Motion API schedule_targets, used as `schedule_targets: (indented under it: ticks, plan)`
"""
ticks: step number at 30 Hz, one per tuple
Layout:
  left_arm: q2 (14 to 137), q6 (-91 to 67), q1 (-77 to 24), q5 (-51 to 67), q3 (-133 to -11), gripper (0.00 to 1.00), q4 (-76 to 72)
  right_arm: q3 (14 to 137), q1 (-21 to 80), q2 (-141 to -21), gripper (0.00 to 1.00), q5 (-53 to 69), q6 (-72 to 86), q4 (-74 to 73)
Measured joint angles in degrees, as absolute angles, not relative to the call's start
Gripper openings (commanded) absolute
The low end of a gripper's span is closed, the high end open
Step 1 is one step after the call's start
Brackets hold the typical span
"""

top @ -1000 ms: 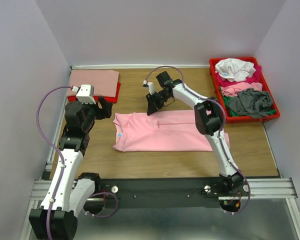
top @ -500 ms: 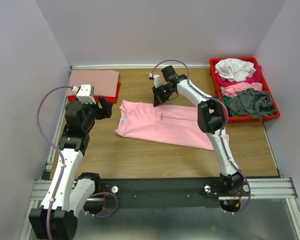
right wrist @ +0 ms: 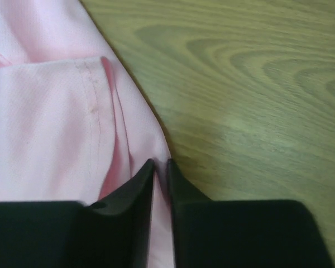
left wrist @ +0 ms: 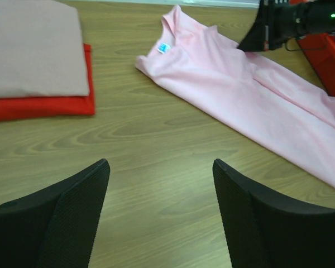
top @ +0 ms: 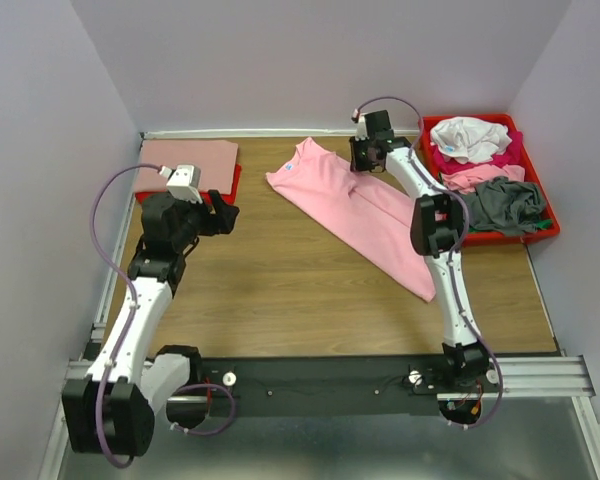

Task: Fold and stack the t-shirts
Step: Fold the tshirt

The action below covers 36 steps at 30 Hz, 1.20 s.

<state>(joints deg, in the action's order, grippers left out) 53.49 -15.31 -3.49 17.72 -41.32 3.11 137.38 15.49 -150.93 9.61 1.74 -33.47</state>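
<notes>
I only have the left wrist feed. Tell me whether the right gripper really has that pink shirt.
Observer: In the right wrist view the right gripper is nearly shut, pinching the edge of the light pink t-shirt beside a stitched hem.
Operator: List the tray's contents.
Observer: From above, the red tray holds a crumpled white shirt at the back, a pink shirt in the middle, a grey shirt in front.
Operator: Report the shirt's lower end.
Observer: It lies flat on the table beside the right arm.

A light pink t-shirt (top: 365,205) is laid diagonally across the wooden table (top: 280,290), and the right gripper (top: 364,160) is set at its far edge. The left gripper (top: 227,212) is held just beside a folded salmon t-shirt (top: 185,160). Crumpled shirts are piled in a red tray (top: 505,238) at the far right.
</notes>
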Motion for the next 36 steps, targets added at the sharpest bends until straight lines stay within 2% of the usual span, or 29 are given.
schedule_targets:
  ticks: [1,3,4,6,7,8,9,14,22,25,26,32,35,36]
  plan:
    - [55.5,-16.8,-3.5,19.0,-41.1,0.72,1.9,138.2,15.5,-151.6,0.44,9.1,1.7,-32.7]
    - [59.9,-19.0,-3.9,20.4,-40.6,0.68,-0.5,139.3,15.7,-152.2,0.52,8.2,1.6,-31.9]
    - [62.8,-21.2,-4.3,20.7,-40.2,0.66,-2.0,139.3,15.8,-152.2,0.62,7.9,1.5,-31.8]
    - [68.1,-24.4,-5.8,20.9,-39.7,0.65,-3.8,139.2,15.8,-151.9,0.73,7.7,1.3,-31.2]
    - [71.4,-26.0,-7.1,20.8,-39.7,0.65,-4.7,138.5,15.8,-151.2,0.85,7.8,0.1,-30.9]
    - [74.6,-27.6,-8.6,20.4,-39.8,0.65,-5.9,136.3,15.8,-149.6,0.89,8.3,-1.3,-30.6]
    - [78.5,-29.6,-10.3,19.9,-40.2,0.65,-6.8,133.2,15.8,-147.1,0.99,9.1,-3.2,-31.0]
    - [93.2,-36.8,-14.9,16.2,-48.0,0.65,-8.6,113.0,15.9,-128.5,1.00,14.7,-10.8,-30.2]
    - [114.7,-44.1,-16.3,2.9,-76.2,0.61,-2.2,84.2,15.9,-95.4,1.00,18.9,-18.8,-26.2]
    - [120.4,-45.1,-16.3,0.5,-82.7,0.51,0.7,76.0,15.9,-87.2,1.00,21.3,-19.7,-25.2]
    - [121.9,-45.6,-16.2,-0.1,-84.1,0.44,1.8,73.3,15.9,-84.8,1.00,22.2,-20.1,-25.2]
    - [126.1,-46.9,-15.9,-3.4,-90.5,0.35,7.2,61.5,16.0,-77.3,1.00,25.5,-22.3,-24.6]
    - [128.0,-46.7,-15.7,-4.8,-94.1,0.26,10.0,57.4,16.0,-75.4,1.00,27.9,-24.1,-24.5]
    - [128.7,-46.6,-15.7,-5.1,-95.1,0.20,10.9,55.9,16.0,-74.5,1.00,29.0,-25.2,-24.5]
